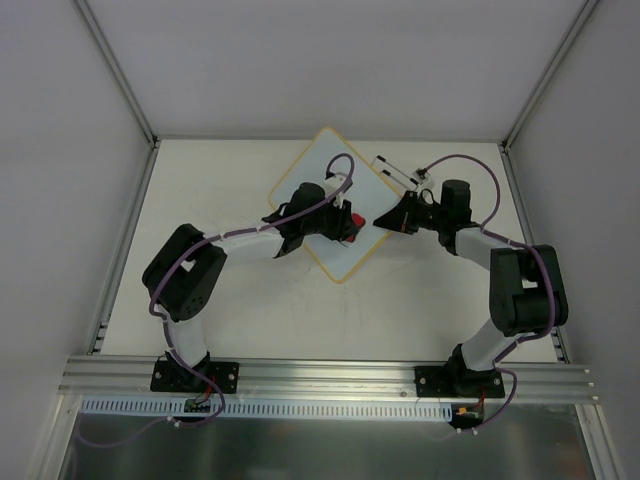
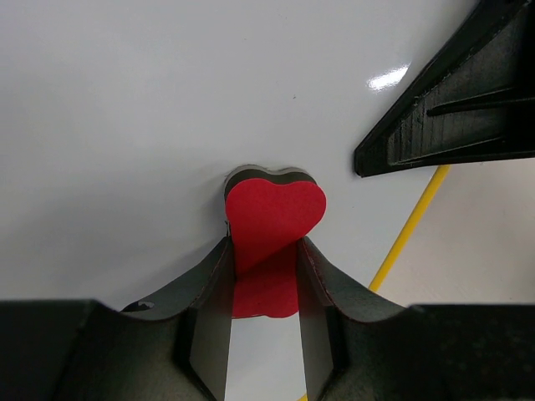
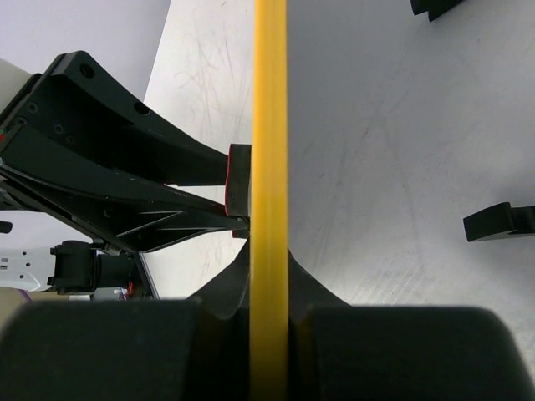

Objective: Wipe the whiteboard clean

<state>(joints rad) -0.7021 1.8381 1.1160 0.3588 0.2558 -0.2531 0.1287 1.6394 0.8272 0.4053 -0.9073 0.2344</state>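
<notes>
Two grips at the whiteboard (image 2: 125, 109)
Left gripper (image 2: 266, 276) pinched a red eraser (image 2: 272, 213); right gripper (image 3: 269, 280) clamped the yellow frame (image 3: 269, 125)

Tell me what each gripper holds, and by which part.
Left gripper pinches the red eraser by its sides; right gripper clamps the whiteboard by its yellow frame.

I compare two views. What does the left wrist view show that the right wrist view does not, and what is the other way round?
Only the left wrist view: the broad red face of the eraser pinched by the left gripper, and a glare spot on the whiteboard. Only the right wrist view: the right gripper shut on the whiteboard's yellow frame, and two small black pieces to the right of it. Both: the eraser, the frame, and the other arm's gripper.
</notes>
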